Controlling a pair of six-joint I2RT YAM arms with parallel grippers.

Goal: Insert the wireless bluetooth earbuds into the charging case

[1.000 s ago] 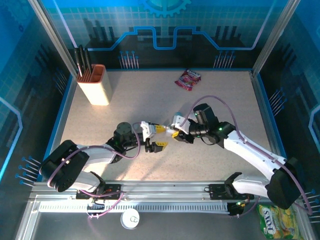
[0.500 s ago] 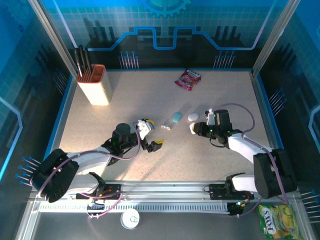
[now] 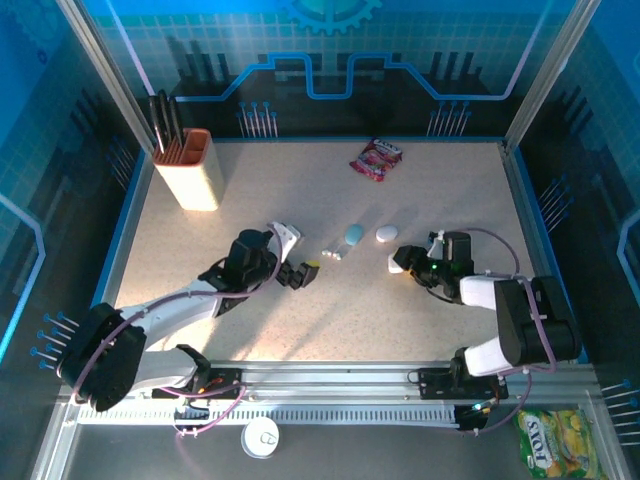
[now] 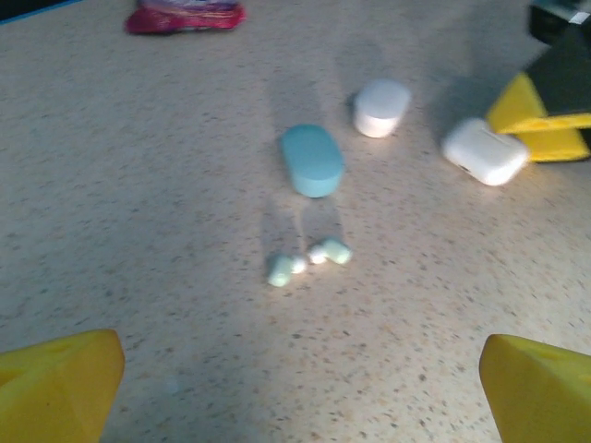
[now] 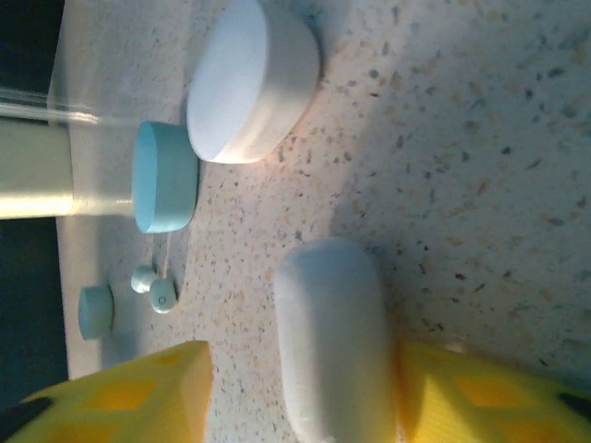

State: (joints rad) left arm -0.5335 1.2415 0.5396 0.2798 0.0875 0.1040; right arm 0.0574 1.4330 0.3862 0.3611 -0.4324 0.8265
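Left wrist view: left tool point(image 4: 297, 392) spread wide, holding nothing, facing two earbuds point(image 4: 330, 251) loose on the tabletop point(image 4: 138, 231), just short of a light-blue case point(image 4: 312, 161) and a white case point(image 4: 381, 107). Right wrist view: right tool point(image 5: 303, 374) parted around a second white case point(image 5: 332, 323), touching one finger, not clamped.

Speckled beige table point(image 3: 300, 200), rimmed in blue. At its far left corner, a tan knife block point(image 3: 192, 178) with an orange top, upright, holding dark handles point(image 3: 166, 118). Near the far edge, right of centre, a red snack packet point(image 3: 376, 158), lying flat, well apart from the block. Along the near edge, a slotted metal rail point(image 3: 330, 412). Nearer than that, off the table, a round white disc point(image 3: 261, 437) at left and a yellow-green sweets bag point(image 3: 552, 445) at right. Behind, a blue backdrop point(image 3: 450, 50) bearing a gear motif point(image 3: 330, 12).
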